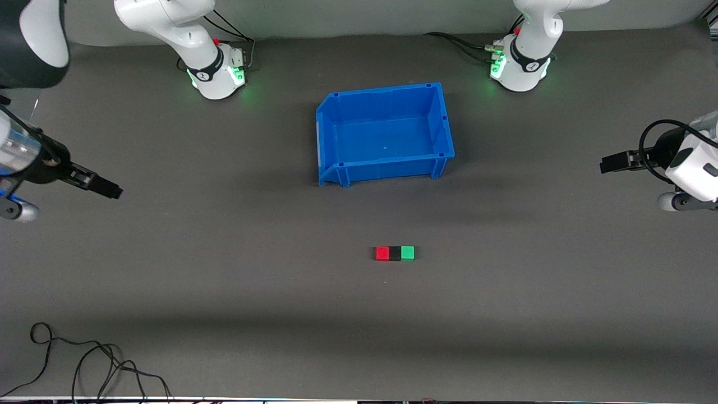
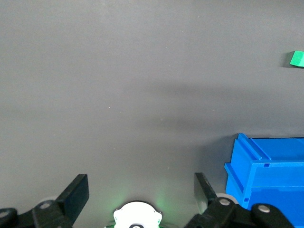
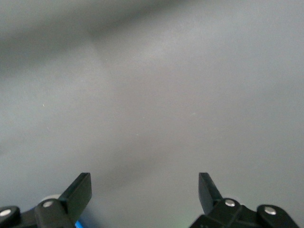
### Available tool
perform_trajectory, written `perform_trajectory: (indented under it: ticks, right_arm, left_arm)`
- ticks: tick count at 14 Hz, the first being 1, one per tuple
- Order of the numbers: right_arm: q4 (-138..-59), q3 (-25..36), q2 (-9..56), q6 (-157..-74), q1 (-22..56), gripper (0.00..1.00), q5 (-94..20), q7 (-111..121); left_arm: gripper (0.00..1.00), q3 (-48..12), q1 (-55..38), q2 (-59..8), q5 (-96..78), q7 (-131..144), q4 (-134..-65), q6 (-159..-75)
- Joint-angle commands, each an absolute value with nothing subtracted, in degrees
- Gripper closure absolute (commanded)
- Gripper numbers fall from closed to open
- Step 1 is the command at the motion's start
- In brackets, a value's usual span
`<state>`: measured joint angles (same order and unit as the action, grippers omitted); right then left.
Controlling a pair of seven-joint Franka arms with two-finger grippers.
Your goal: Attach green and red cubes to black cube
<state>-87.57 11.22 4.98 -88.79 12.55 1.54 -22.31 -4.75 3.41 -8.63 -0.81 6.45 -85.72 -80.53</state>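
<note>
Right, the three cubes sit in one tight row on the grey table (image 1: 168, 269): the red cube (image 1: 382, 253) toward the right arm's end, the black cube (image 1: 395, 253) in the middle, the green cube (image 1: 408, 253) toward the left arm's end. Each coloured cube presses flush against the black one, no gap showing. The row lies nearer the front camera than the blue bin (image 1: 331, 140), well apart from it.

And the bin itself stands upright, open top facing up, its floor bare blue plastic with nothing resting inside. Its lower, cut-away lip faces the right arm's end.

Both arms are out at the table's ends. The left gripper (image 1: 608, 164) hangs over bare mat at the left arm's end, pointing inward toward the bin, holding nothing; the left wrist view shows its fingers (image 2: 76, 194) spread wide, with a corner of the bin and a sliver of green cube at the edge. The right gripper (image 1: 112, 191) hovers over bare mat at the right arm's end, its fingers (image 3: 78, 190) also spread wide and empty.

A loose black cable (image 1: 95, 365) curls on the table near the front edge, at the right arm's end.
</note>
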Motion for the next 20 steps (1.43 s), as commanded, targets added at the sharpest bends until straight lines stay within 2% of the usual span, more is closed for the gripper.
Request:
perform_trajectory:
  ticks: [1,3,4,7,20]
  right_arm:
    - [-91.76,3.54,0.71,-90.35,3.90,0.00,3.52,-13.31]
    - [-91.67,-1.73,0.09,-90.53,-3.04,0.00,3.08,-7.24]
    - [-91.67,-2.28,-0.26,-90.88,-3.86,0.00,2.90,-4.60]
    - [-91.58,-1.85,-0.35,-91.58,-3.60,0.00,2.38,-0.97]
    - [-91.06,-1.67,-0.70,-90.79,-3.52,0.00,-0.53,-1.76]
  left_arm:
    - [0.03,-4.92,2.90,-4.14,0.26,5.19,-91.56,-84.01]
    - [0.03,-4.92,2.73,-0.81,0.18,4.40,-96.92,-88.83]
    - [0.02,-5.01,2.81,0.08,0.26,4.39,-98.16,-89.81]
    - [0.02,-7.63,3.77,-0.26,0.70,3.87,-96.78,-89.65]
    - [0.00,-7.21,4.66,-1.93,2.46,-1.41,-94.66,-92.20]
